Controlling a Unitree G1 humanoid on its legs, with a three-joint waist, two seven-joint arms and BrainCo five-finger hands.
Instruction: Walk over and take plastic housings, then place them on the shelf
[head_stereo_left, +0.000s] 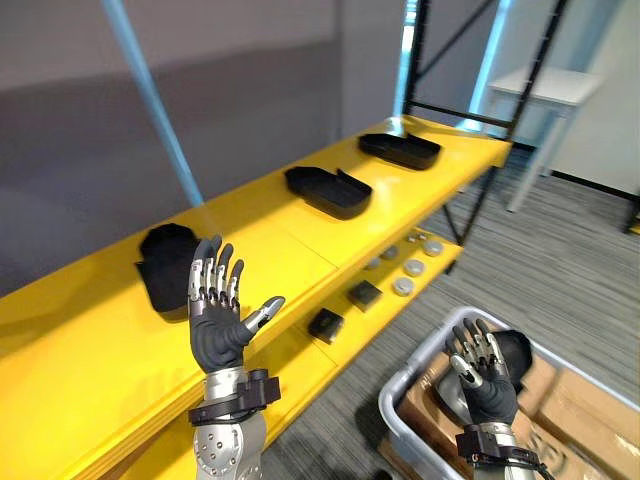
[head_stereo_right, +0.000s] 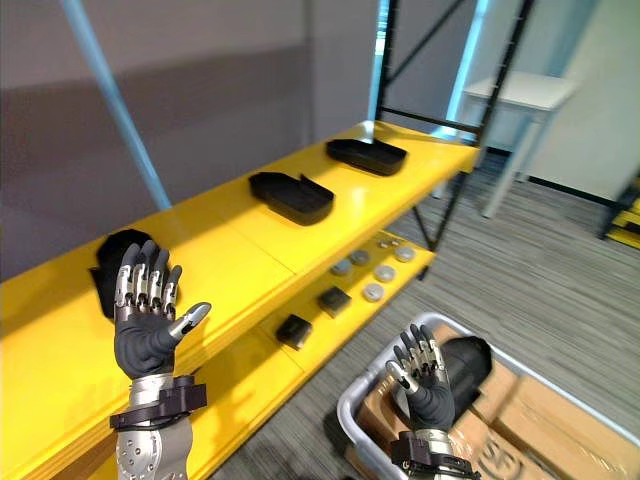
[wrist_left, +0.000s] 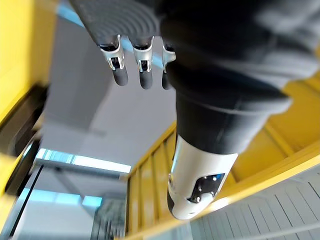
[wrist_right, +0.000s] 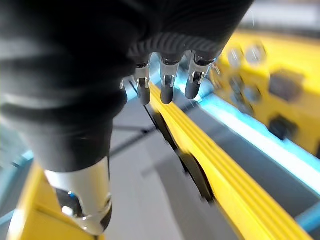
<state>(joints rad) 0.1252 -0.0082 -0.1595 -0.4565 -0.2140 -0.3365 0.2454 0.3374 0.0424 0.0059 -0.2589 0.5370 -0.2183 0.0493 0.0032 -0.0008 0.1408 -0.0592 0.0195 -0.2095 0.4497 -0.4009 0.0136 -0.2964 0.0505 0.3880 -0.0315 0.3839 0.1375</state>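
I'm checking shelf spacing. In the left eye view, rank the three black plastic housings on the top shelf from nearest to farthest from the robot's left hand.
1. Left-end housing, just behind the left hand.
2. Middle housing, farther along the yellow shelf.
3. Far housing, near its far end.

warehouse: yellow shelf, parts bin

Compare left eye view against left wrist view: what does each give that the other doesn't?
Left eye view adds: three black housings spaced along the top of the yellow shelf, small parts on its lower level, and the right hand open above a grey bin. Left wrist view adds: the left hand from close, fingertips straight, holding nothing. Shared: the open left hand and the yellow shelf.
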